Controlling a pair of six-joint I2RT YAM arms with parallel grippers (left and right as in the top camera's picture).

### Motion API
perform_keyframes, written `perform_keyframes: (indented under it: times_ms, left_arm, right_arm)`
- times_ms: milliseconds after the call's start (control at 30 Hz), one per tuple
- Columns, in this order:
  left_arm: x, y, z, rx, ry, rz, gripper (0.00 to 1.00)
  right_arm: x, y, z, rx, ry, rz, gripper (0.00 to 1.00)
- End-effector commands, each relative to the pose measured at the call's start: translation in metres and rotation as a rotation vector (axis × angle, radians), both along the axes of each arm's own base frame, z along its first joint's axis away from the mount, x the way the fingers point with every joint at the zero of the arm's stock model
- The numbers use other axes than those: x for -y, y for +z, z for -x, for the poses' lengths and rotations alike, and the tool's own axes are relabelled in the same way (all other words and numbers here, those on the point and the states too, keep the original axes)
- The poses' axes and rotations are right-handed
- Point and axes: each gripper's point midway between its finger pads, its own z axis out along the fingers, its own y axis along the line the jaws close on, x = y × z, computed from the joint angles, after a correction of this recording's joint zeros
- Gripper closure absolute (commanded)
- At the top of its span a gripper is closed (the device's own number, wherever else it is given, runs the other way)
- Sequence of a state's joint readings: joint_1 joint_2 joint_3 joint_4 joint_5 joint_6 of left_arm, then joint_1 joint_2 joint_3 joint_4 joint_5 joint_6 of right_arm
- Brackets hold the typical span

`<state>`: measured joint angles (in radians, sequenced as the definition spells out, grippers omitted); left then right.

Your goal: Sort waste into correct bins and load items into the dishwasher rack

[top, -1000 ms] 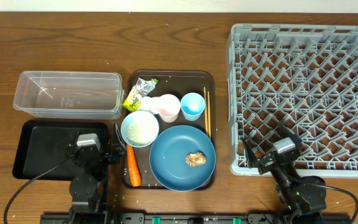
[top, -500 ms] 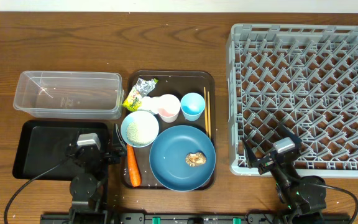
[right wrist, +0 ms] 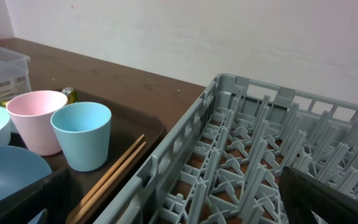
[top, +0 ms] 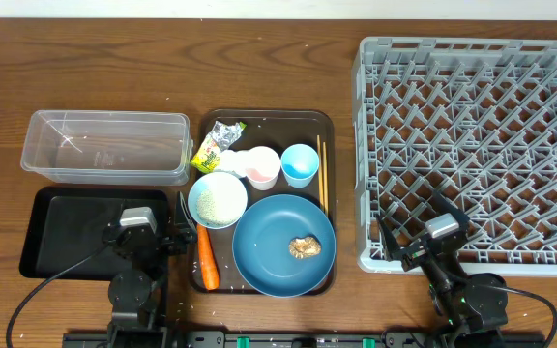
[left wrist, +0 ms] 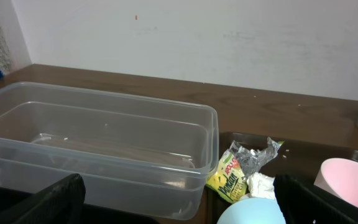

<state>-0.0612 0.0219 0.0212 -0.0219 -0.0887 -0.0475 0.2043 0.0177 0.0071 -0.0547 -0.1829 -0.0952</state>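
The grey dishwasher rack [top: 472, 145] fills the tabletop's right. The blue plate [top: 269, 261] sits on the brown tray [top: 264, 115] beside the carrot [top: 207, 259]. The left tool [left wrist: 179, 208] and right tool [right wrist: 179, 205] hover spread, holding nothing. Sorting looks unstarted; next, the left tool probably must descend onto the carrot.

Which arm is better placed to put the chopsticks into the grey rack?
Right. The right gripper, open, hovers at the rack's near edge, and the chopsticks lie close beside that rack. The left gripper is over the black tray, farther from them.
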Motion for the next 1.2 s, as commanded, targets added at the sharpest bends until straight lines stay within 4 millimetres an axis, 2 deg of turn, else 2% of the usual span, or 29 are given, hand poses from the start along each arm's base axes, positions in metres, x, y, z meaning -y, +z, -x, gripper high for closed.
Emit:
perform_keyframes:
  times_ms: [0,400,567,667,867,933,1000,1167]
  left_arm:
    - [-0.002,-0.019,0.001,-0.061,0.011,-0.016,0.02]
    - [-0.002,-0.019,0.001,-0.061,0.012,-0.016,0.02]
    - [-0.005,-0.013,0.0,-0.036,0.029,-0.016,0.02]
    - [-0.002,-0.019,0.001,-0.063,0.01,-0.015,0.02]
    - [0.013,-0.013,-0.001,-0.039,-0.072,-0.003,0.02]
    - [0.02,-0.003,-0.001,-0.004,-0.117,0.003,0.02]
    - [0.028,0.017,-0.001,0.06,-0.159,0.006,0.02]
    - [0.028,0.063,0.005,0.149,-0.161,0.005,0.02]
  right_arm:
    - [0.003,-0.002,-0.001,-0.003,-0.013,0.011,0.01]
    - [0.003,-0.002,-0.001,-0.003,-0.013,0.011,0.01]
    - [0.001,0.0,-0.001,0.004,-0.001,0.006,0.01]
    - [0.0,0.002,0.0,0.01,0.005,0.003,0.01]
    - [-0.004,0.003,0.001,0.012,0.03,-0.002,0.01]
    - [-0.004,0.009,0.001,0.023,0.029,-0.046,0.01]
    - [-0.004,0.019,0.002,0.037,0.029,-0.092,0.01]
    - [-0.001,0.049,0.006,0.081,0.02,-0.119,0.01]
